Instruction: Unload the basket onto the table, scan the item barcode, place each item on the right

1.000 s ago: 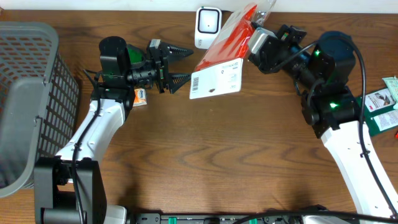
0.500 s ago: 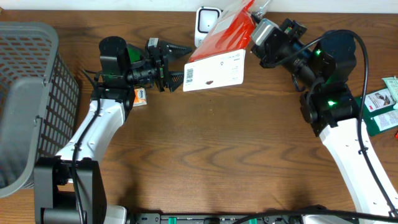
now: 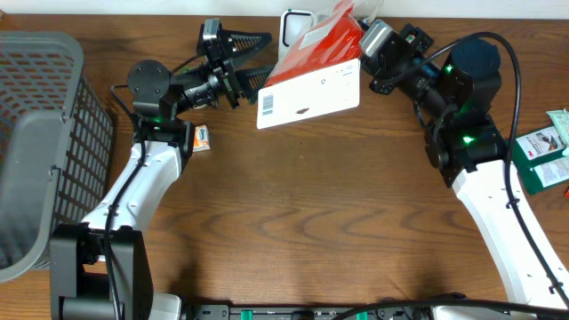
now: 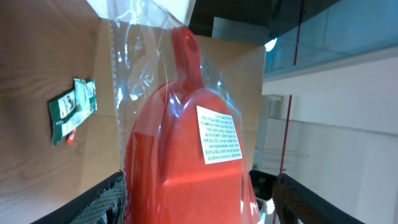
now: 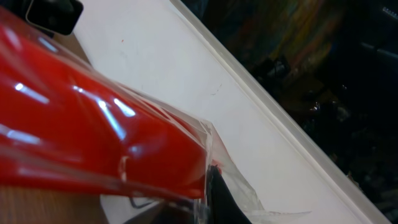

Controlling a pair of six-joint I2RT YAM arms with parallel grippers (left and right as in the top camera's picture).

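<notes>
The item (image 3: 311,89) is a red plastic scoop in a clear bag with a white card, and its barcode (image 3: 267,105) faces up at the card's left end. My right gripper (image 3: 369,40) is shut on the bag's top end and holds it above the table's back edge. In the right wrist view the red item (image 5: 93,143) fills the lower left, beside my gripper (image 5: 208,196). My left gripper (image 3: 260,56) stands open at the item's left edge. In the left wrist view the item (image 4: 186,143) lies between its fingers (image 4: 106,199).
A white box-like device (image 3: 296,22) stands at the back, partly hidden by the item. A grey mesh basket (image 3: 36,133) fills the left side. A small orange packet (image 3: 202,138) lies by the left arm. Green packets (image 3: 547,151) lie at the right edge.
My left gripper has swung up and toward the table's back, closing in on the item's left edge. The right arm has turned the item so that the barcode card faces up more squarely.
</notes>
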